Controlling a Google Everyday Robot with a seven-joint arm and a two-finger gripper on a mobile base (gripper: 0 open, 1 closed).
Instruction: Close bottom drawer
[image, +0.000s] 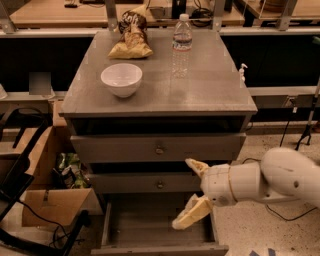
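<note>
The bottom drawer of the grey cabinet is pulled far out, a wide shallow grey tray with its front panel at the frame's lower edge. My gripper hangs on a white arm coming from the right. It is above the drawer's right side, in front of the middle drawer. Its two cream fingers are spread wide and hold nothing.
On the cabinet top stand a white bowl, a water bottle and a chip bag. The top drawer sits slightly out. An open cardboard box and black cables lie left. Cables run on the floor at right.
</note>
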